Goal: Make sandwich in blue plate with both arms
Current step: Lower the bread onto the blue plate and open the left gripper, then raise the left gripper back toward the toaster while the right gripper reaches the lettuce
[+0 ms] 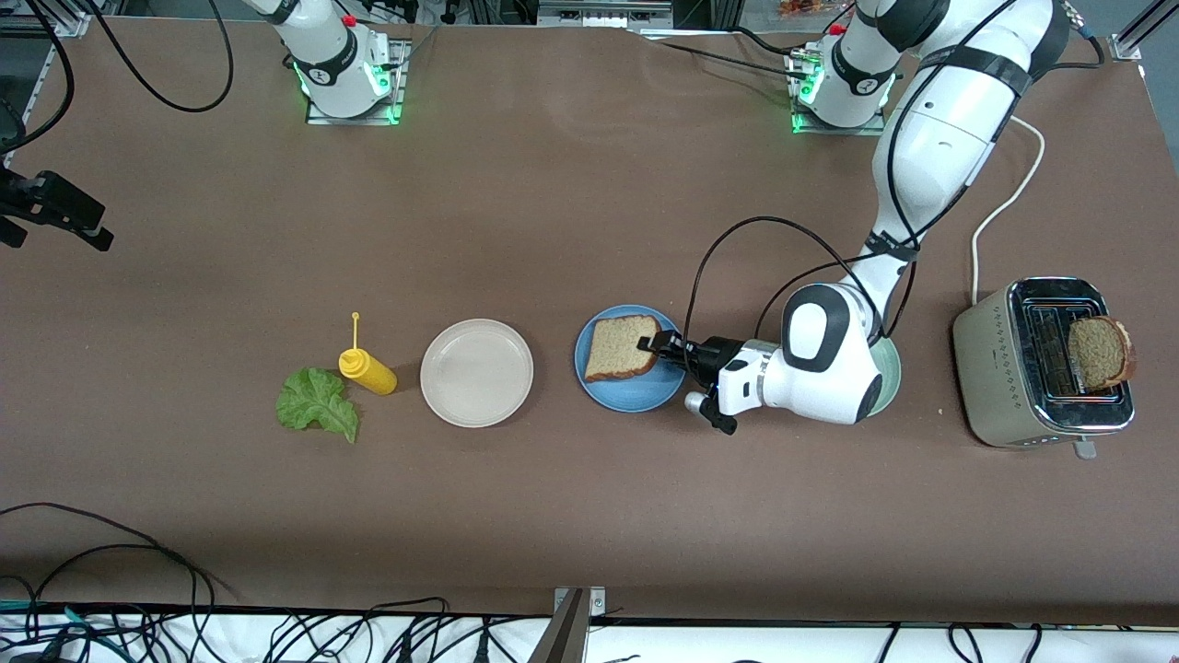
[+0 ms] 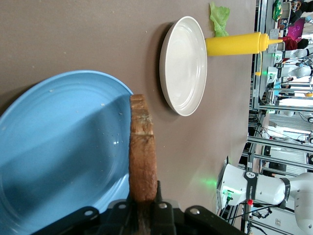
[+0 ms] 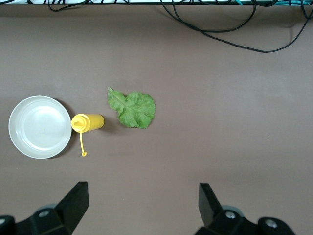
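A lettuce leaf point(image 1: 318, 402) lies low on the brown table point(image 1: 589, 516), toward the right arm's end — beside it a yellow squeeze bottle point(image 1: 367, 370) and a beige-white plate point(image 1: 476, 372).

Farther along toward the left arm's end, the left gripper point(image 1: 650, 346) is clenched on 1 bread slice point(image 1: 624, 347), the slice held above the blue plate point(image 1: 629, 391). The right gripper point(image 3: 142, 203) hangs spread wide and empty over the table, the leaf and bottle below it — that arm waits. A second slice point(image 1: 1099, 351) stands in the toaster point(image 1: 1004, 368) at the left arm's end; a mint-green plate point(image 1: 889, 376) shows under the left arm.
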{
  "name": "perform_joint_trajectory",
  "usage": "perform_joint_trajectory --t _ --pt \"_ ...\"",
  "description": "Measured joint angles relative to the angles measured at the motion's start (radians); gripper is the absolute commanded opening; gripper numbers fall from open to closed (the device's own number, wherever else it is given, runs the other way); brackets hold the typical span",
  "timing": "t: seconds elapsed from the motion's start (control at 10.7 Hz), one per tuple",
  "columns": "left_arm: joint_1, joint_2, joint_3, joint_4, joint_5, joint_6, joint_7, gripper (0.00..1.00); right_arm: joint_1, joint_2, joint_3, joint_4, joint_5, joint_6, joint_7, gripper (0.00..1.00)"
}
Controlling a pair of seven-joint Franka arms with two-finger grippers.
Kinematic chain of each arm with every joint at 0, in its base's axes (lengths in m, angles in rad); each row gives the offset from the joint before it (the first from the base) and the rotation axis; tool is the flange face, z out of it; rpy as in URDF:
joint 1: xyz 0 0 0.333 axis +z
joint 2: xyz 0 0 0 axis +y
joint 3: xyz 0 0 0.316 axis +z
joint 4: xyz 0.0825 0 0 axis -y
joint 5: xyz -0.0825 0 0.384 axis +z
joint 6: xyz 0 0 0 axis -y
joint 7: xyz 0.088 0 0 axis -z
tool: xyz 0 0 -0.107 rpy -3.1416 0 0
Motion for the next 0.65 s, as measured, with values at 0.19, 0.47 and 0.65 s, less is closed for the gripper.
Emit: perform_joint_trajectory --t 0.19,0.47,0.65 --pt "0.001 0.0 0.002 0.0 0.0 0.0 0.004 1.0 0.002 0.002 0.001 0.0 0.0 0.0 -0.002 1.0" --pt "0.007 0.0 0.004 0.005 0.0 0.0 0.015 1.0 0.005 0.007 0.006 -0.001 0.0 -0.005 -0.005 1.0" --pt "0.026 -0.004 0.011 0.022 0.068 -0.001 0.041 1.0 0.007 0.011 0.007 -0.001 0.0 -0.007 -0.02 1.0"
